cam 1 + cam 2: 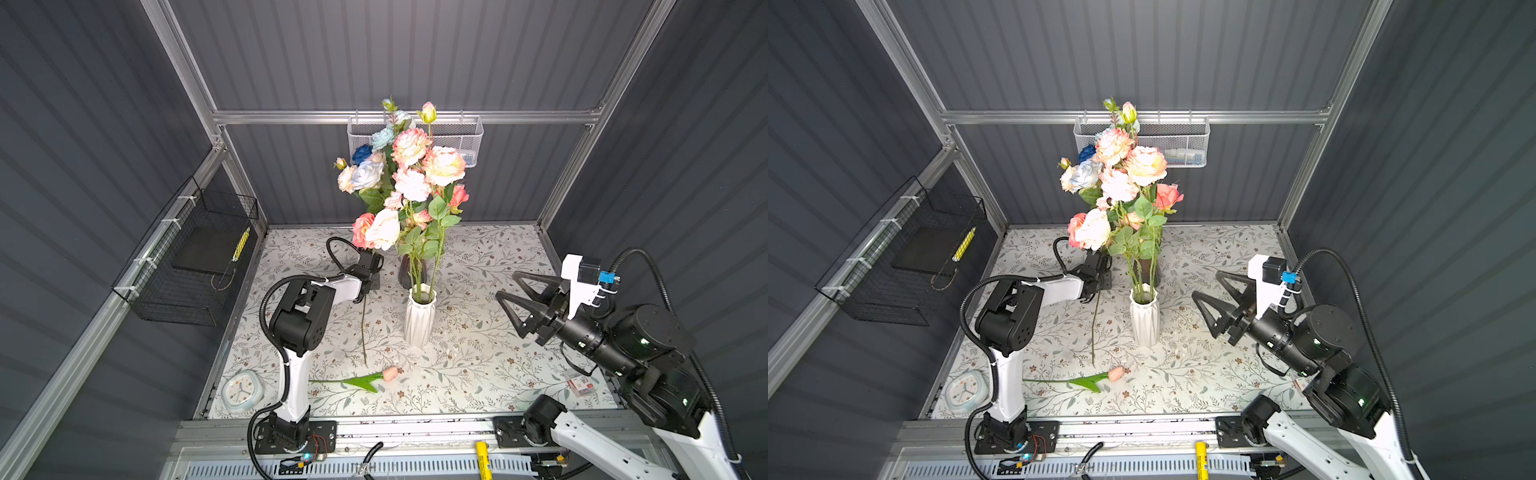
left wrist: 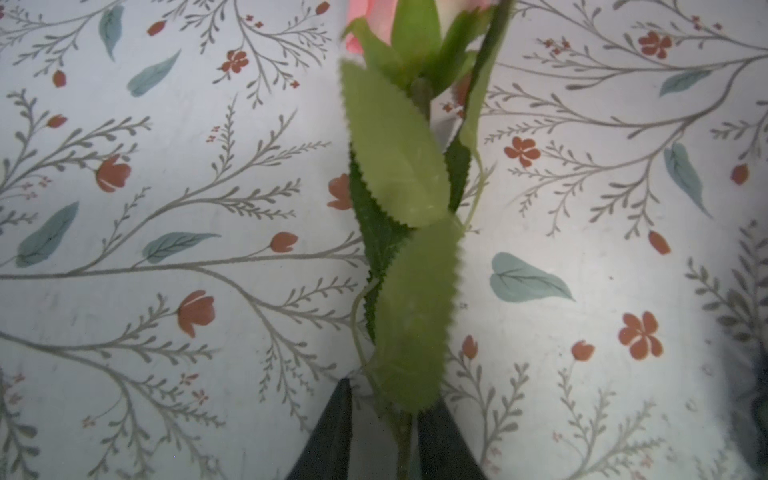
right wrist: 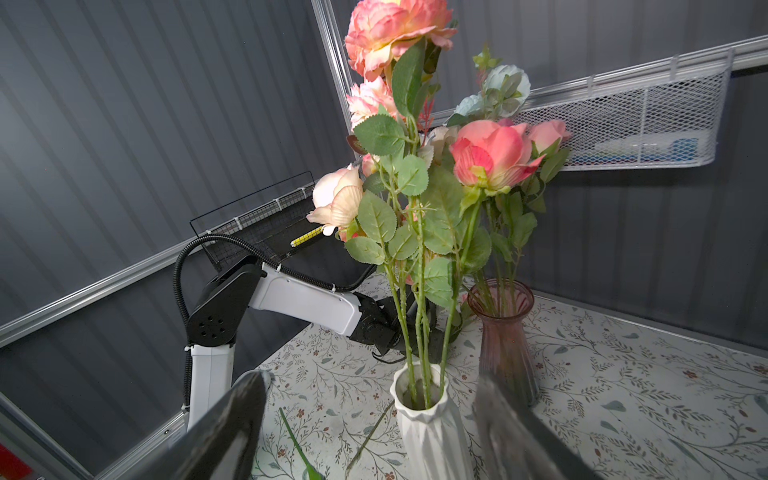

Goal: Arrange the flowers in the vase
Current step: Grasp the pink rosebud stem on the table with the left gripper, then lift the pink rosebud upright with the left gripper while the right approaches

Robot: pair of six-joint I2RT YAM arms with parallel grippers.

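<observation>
Two vases stand mid-frame in both top views: a white vase in front and a dark glass vase just behind it. The flowers rise from them in one mass of pink, peach, cream and blue heads that overlap too much to count. The right wrist view shows three green stems in the white vase. Two flowers are outside the vases. One pink-and-cream rose lies left of the white vase, its stem end on the floral table. One pink bud flower lies flat at lower centre. The left gripper is closing on the rose, and in its wrist view the fingers sit on either side of the stem. The right gripper hangs empty to the right of the white vase with its two jaws spread wide. One clock lies at the lower left.
</observation>
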